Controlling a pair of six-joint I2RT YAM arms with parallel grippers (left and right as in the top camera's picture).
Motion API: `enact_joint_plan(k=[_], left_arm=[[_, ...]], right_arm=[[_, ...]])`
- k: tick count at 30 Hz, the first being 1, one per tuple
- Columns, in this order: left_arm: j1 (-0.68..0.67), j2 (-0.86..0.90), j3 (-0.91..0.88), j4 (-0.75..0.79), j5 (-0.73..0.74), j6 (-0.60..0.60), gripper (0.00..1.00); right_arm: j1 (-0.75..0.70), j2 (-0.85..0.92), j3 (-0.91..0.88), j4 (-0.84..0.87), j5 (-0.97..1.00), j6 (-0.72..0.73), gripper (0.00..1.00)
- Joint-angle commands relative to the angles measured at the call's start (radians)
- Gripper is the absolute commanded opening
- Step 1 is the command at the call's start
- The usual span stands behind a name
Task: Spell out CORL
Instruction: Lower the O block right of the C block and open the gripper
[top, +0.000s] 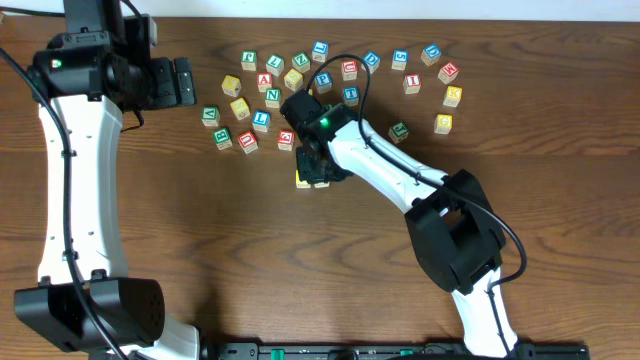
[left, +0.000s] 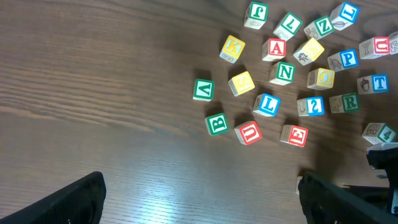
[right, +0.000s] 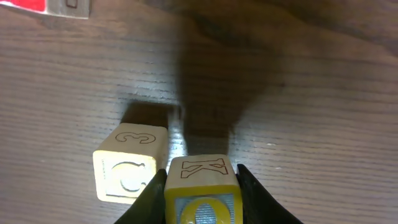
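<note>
Your right gripper (right: 200, 175) was closed on a yellow-framed wooden cube (right: 202, 186) that showed a yellow O on its upper face and an outlined K on its side. The two dark fingers (right: 252, 198) pinched it from left and right. Just beside it, on the side of the other finger, sat a pale yellow wooden cube with a C on top (right: 127, 169). That finger filled the narrow gap between them, so I could not tell whether the cubes touched or whether the O cube rested fully on the dark wooden table (top: 200, 250).

From overhead, the pair sat below the scattered pile, apart from it. The white cube with the green R (left: 350, 102) and the white cube with the blue L (left: 267, 104) lay among the loose blocks.

Your left gripper (top: 185, 82) hung spread wide at the far left, holding nothing.

I judged you were setting down the second letter. Next you would need to open gently so the inner finger does not nudge the C, lift straight up, then reach into the pile for the R and place it on the O's free side.
</note>
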Motion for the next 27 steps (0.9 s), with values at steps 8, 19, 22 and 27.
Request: enact_joint_plan(k=[8,19,22,27], left_arm=[[-0.003,0.002,0.026,-0.002,0.005,0.006,0.98],[-0.003,0.002,0.026,-0.002,0.005,0.006,0.98],[-0.003,0.002,0.026,-0.002,0.005,0.006,0.98],[-0.003,0.002,0.026,-0.002,0.005,0.006,0.97]], right_arm=[[0.011,0.015,-0.016,0.015,0.059,0.050,0.33],[0.018,0.017,-0.016,0.014,0.059,0.049,0.40],[0.016,0.017,-0.016,0.014,0.058,0.049,0.39],[0.004,0.016,-0.006,0.013,0.032,0.022,0.38]])
